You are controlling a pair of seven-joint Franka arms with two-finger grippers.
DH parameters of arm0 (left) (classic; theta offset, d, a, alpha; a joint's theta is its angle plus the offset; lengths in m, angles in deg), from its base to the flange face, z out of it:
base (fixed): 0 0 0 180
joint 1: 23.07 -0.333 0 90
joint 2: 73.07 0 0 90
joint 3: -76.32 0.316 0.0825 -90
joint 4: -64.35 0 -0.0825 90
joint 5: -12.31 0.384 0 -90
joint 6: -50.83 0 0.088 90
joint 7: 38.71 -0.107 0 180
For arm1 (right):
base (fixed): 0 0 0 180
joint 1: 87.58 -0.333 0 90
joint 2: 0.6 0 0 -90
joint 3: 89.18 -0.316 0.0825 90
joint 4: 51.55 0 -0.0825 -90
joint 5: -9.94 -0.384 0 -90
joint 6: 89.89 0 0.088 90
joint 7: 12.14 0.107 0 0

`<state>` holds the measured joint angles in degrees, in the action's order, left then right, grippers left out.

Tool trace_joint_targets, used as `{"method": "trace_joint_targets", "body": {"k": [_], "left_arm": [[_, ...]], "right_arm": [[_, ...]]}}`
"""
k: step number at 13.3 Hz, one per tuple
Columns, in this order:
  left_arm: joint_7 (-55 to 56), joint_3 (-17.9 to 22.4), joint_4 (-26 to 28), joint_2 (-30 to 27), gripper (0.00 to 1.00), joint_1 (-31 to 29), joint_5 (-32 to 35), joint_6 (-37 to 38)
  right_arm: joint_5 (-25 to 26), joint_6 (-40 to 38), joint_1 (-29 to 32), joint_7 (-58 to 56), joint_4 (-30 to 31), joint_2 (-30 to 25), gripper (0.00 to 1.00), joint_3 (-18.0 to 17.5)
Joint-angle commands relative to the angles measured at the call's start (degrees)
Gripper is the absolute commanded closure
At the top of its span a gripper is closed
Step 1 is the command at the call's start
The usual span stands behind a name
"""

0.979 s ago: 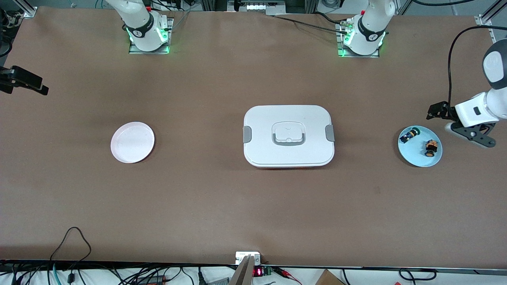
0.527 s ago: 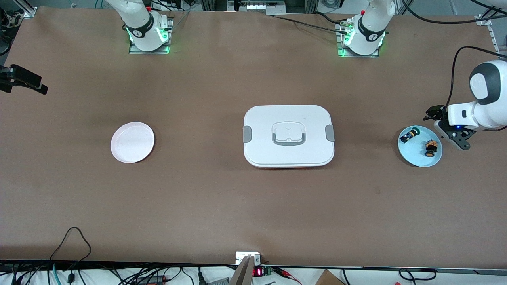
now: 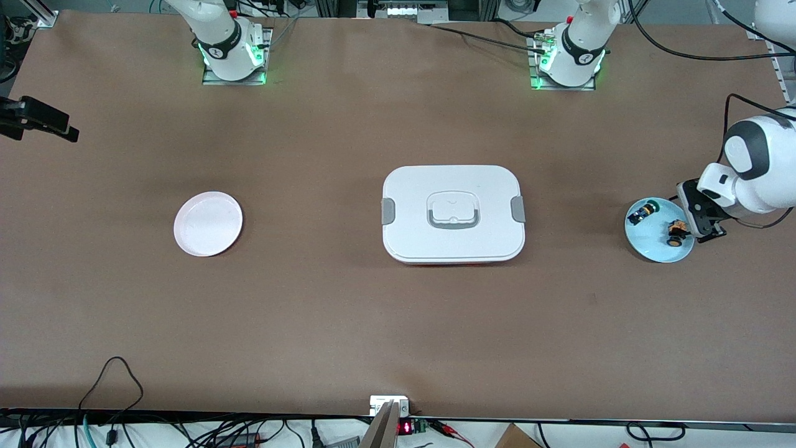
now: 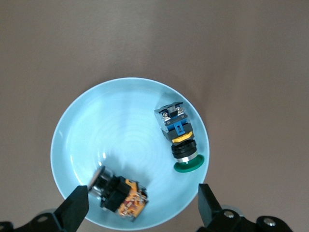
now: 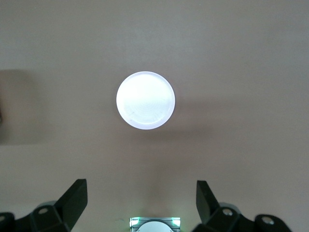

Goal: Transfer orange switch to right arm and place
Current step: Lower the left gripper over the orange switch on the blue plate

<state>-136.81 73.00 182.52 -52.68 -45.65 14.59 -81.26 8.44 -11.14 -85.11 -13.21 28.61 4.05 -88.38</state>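
The orange switch (image 3: 676,231) lies on its side on a light blue plate (image 3: 654,242) at the left arm's end of the table. In the left wrist view the orange switch (image 4: 119,194) has a black body and an orange base. My left gripper (image 3: 696,225) hangs over the plate's edge beside it, open and empty (image 4: 142,208), with the switch between its fingers (image 4: 75,209) in that view. My right gripper (image 3: 61,127) waits high over the right arm's end of the table, open and empty (image 5: 142,205).
A blue-black switch with a green cap (image 3: 643,211) lies on the same plate (image 4: 120,128), also in the left wrist view (image 4: 177,137). A white lidded box (image 3: 453,213) sits mid-table. A white plate (image 3: 208,223) lies toward the right arm's end, also in the right wrist view (image 5: 145,100).
My left arm has swung in and turned, bringing its gripper from beside the blue plate to over its edge by the orange switch. My right gripper has shifted slightly.
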Motion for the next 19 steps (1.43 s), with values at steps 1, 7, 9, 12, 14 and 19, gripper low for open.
{"method": "trace_joint_targets", "body": {"k": [1,7,9,12,14,19], "left_arm": [[-12.0,-0.4,-0.9,1.5,0.00,-0.4,0.0,-2.0],[-32.0,-0.3,-1.2,3.2,0.00,-1.9,-0.1,-7.6],[-34.2,-0.3,-1.3,4.4,0.00,-2.0,-0.1,-8.2],[-34.4,-0.2,-1.3,6.8,0.00,-2.9,0.1,-10.2],[-34.3,-0.2,-1.4,8.0,0.00,-4.4,-0.9,-10.6],[-34.4,-0.2,-2.8,9.4,0.00,-4.4,-1.8,-11.0]], "right_arm": [[0.3,-1.0,-0.5,0.3,0.0,-1.6,0.00,-1.0],[1.7,-1.8,-0.6,0.2,-3.3,-2.0,0.00,-1.1],[1.6,-1.9,-1.3,0.4,-3.0,-1.1,0.00,-1.6],[1.8,0.4,-1.4,0.6,-2.9,0.1,0.00,-1.6],[1.9,2.5,-1.2,0.3,-2.9,0.8,0.00,-1.6],[4.7,2.4,-1.0,0.2,-2.5,1.1,0.00,-1.3]]}}
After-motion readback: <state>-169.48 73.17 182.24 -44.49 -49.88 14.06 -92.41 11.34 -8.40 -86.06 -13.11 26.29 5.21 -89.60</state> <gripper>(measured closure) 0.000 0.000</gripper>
